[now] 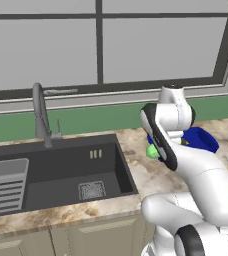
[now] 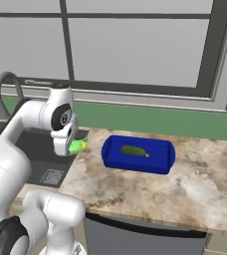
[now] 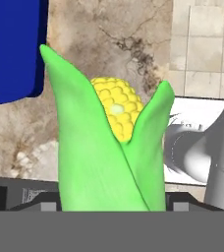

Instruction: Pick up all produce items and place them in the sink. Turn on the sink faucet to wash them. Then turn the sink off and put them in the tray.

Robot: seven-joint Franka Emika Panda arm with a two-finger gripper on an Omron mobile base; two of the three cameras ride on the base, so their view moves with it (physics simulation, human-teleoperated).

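My gripper (image 3: 109, 209) holds an ear of corn (image 3: 109, 147), jaws closed on its lower half, above the marbled tan stone table (image 2: 185, 189) between the sink (image 1: 61, 170) and the tray (image 2: 110, 152). In the hand view the corn rises straight up from between my finger tips, whose own contact with the husk is hidden behind it. The husk is smooth, bright lime green, and splits into two pointed leaves; between them shows a rounded cob of small bumpy yellow kernels. In the right base view the corn is a small green shape with a yellow tip poking out beside my hand, just past the sink's right edge; in the left base view my forearm covers most of it and leaves a green patch.

The tray is deep blue, shallow, rectangular with rounded corners, and sits on the table right of the sink, toward the back edge. Inside it lies a darker olive-green vegetable (image 2: 134, 151), elongated and slightly knobbly, near the tray's middle. My arm cuts off most of the tray in the left base view.

The sink is a dark grey recessed basin with a square metal drain grate (image 1: 91, 190) on its floor and a lighter grey ribbed rack (image 1: 5, 186) at its left end, cut off by the frame. The faucet (image 1: 41, 115), a slim dark gooseneck, stands behind the basin's back edge under the window (image 1: 101, 45).
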